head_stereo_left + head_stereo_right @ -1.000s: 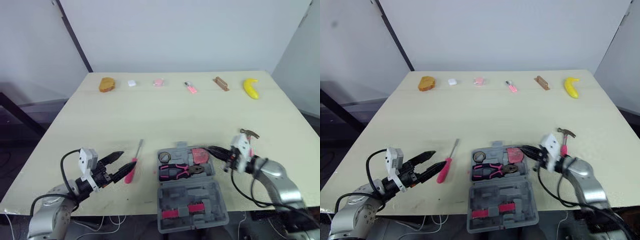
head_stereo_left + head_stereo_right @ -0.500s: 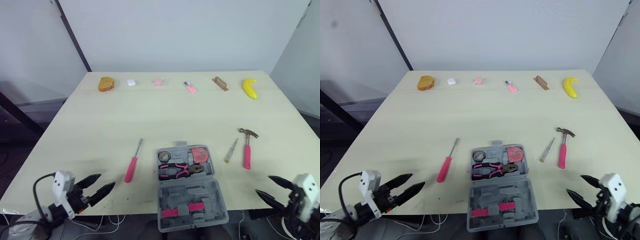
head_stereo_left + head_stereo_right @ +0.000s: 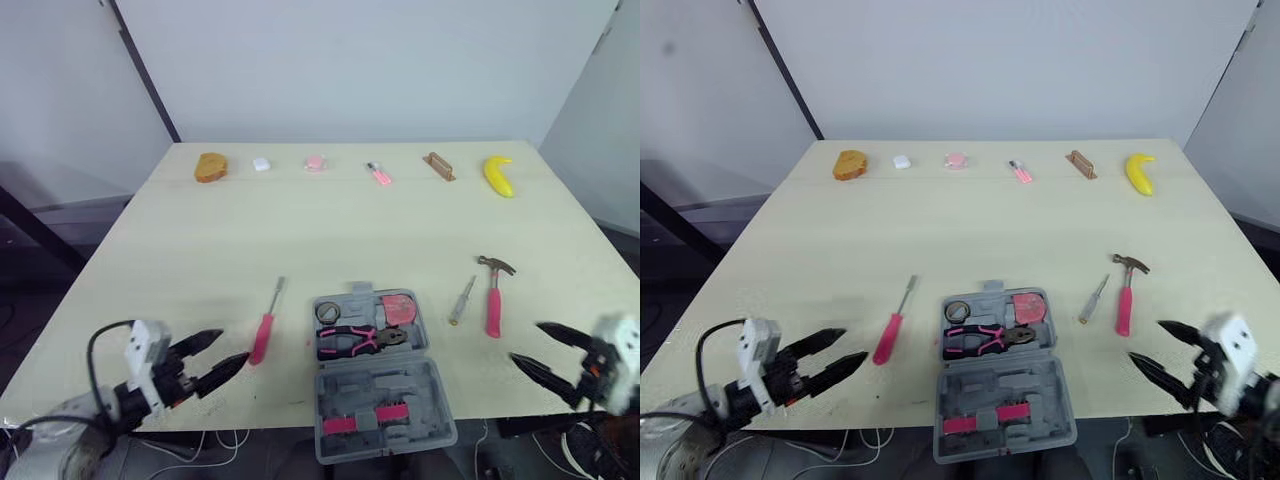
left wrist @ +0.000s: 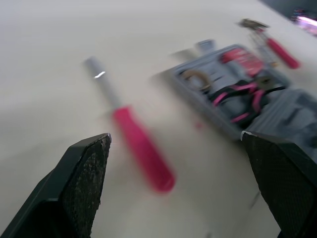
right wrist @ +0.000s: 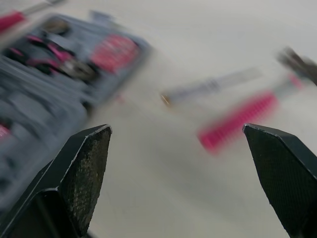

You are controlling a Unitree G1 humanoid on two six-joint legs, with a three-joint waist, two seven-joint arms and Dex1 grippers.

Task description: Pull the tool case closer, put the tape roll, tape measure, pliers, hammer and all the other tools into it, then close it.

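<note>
At six o'clock on the pale wooden surface point(image 3: 350, 230) we see the grey moulded-plastic tool case point(image 3: 385, 388), open and already near us. It holds the ring-shaped tape roll point(image 3: 330, 313), the pink tape measure point(image 3: 399, 310) and the pink-gripped pliers point(image 3: 360, 340). Still out are the pink-handled screwdriver point(image 3: 262, 335) at its nine o'clock, and the slim metal screwdriver point(image 3: 461, 300) and the hammer point(image 3: 493, 305) at two o'clock. The left jaws and right jaws are spread and empty. We judge three tools and the closing remain.
</note>
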